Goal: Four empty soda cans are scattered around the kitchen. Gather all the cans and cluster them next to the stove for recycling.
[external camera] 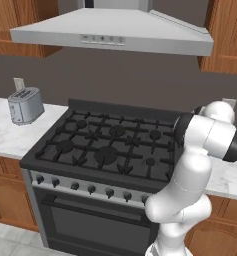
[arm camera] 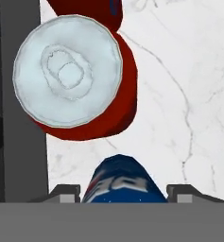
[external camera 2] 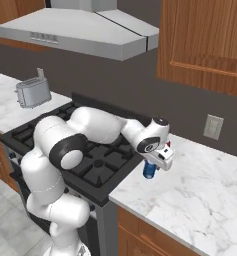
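Hand view: a blue can is carried in to the cluster beside the stove.

The claw (arm camera: 123, 193) is clenched on a blue can (arm camera: 120, 182), held over the marble counter (arm camera: 179, 94) near its edge against the stove (arm camera: 16, 94). Just beyond it a red soda can (arm camera: 78, 78) is stood upright at that edge, with a second red can (arm camera: 92, 9) behind, partly cut off. At least two are judged gathered; the held one is not yet set down, and a fourth cannot be accounted for.
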Tool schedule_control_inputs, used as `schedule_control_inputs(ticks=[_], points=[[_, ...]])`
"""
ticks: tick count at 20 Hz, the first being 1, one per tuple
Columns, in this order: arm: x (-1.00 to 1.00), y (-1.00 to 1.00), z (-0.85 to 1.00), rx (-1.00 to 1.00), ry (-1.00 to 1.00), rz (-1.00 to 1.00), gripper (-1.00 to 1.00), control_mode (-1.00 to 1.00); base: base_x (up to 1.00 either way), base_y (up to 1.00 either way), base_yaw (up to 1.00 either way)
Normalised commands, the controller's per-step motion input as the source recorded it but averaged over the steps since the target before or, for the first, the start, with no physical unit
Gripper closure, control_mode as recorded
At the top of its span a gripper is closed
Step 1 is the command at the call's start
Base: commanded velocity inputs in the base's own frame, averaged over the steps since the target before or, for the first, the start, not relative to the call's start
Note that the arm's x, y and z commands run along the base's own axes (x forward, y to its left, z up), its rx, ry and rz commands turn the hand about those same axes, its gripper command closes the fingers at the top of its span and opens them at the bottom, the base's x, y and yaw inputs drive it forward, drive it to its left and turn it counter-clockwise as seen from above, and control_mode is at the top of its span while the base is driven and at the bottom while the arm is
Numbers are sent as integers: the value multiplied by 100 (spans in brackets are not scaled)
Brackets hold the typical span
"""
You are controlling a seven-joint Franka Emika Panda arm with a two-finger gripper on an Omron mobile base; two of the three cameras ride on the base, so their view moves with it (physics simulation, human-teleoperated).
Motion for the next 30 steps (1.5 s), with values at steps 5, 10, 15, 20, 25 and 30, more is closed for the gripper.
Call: schedule_control_inputs(ticks=[5,10,15,20,25,30], points=[[23,15,-26,-11,0,1,100,-100,0,0,0],[7,22,-28,-2,0,0,100,-100,0,0,0],[-4,16,-31,2,0,0,-100,-100,0,0,0],[0,1,4,-2,2,0,-100,-100,0,0,0],[-11,5,35,-5,0,0,-100,-100,0,0,0],[-41,0,46,-2,0,0,-100,-100,0,0,0]])
